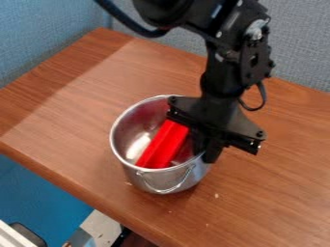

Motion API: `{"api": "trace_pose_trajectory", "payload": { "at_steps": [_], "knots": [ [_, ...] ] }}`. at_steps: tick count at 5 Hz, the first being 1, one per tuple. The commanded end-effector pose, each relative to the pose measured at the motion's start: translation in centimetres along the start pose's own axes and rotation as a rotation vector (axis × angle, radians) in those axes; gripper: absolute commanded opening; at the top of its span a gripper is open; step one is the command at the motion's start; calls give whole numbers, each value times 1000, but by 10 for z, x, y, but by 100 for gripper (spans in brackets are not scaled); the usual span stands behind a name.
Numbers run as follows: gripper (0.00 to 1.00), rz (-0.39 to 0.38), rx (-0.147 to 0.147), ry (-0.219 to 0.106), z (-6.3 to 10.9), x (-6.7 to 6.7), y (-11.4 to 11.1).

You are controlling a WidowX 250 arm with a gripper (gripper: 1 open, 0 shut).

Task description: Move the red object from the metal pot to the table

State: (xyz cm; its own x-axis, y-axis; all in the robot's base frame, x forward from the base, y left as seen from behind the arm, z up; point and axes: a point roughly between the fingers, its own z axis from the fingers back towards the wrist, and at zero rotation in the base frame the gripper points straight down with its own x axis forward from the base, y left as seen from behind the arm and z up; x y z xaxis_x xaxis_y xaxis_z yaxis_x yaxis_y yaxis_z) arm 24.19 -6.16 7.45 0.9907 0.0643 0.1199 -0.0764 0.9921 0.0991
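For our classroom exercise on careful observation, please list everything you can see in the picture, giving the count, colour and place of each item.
Table: one, brown wood-grain, across most of the view.
Metal pot: one, shiny silver with a thin wire handle, on the table near its front edge.
Red object: one, bright red, leaning inside the pot.
Panels: blue-grey, behind the table.
Blue surface: one, lower left, beyond the table edge.
White and dark parts: several, bottom left, too cropped to identify.
Robot arm: one, black, from the top, its gripper at the pot's right side, fingertips hidden.
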Motion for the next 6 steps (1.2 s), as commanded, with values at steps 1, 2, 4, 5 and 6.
{"api": "trace_pose_trajectory", "payload": {
  "at_steps": [1,2,4,5,6],
  "knots": [
    [0,-16,-3,-77,17,3,-1],
    [0,-30,7,-94,18,2,-3],
    [0,-46,44,-114,18,-3,-5],
    [0,-65,36,-140,19,3,-18],
    [0,-86,38,-142,15,7,-35]
  ]
}}
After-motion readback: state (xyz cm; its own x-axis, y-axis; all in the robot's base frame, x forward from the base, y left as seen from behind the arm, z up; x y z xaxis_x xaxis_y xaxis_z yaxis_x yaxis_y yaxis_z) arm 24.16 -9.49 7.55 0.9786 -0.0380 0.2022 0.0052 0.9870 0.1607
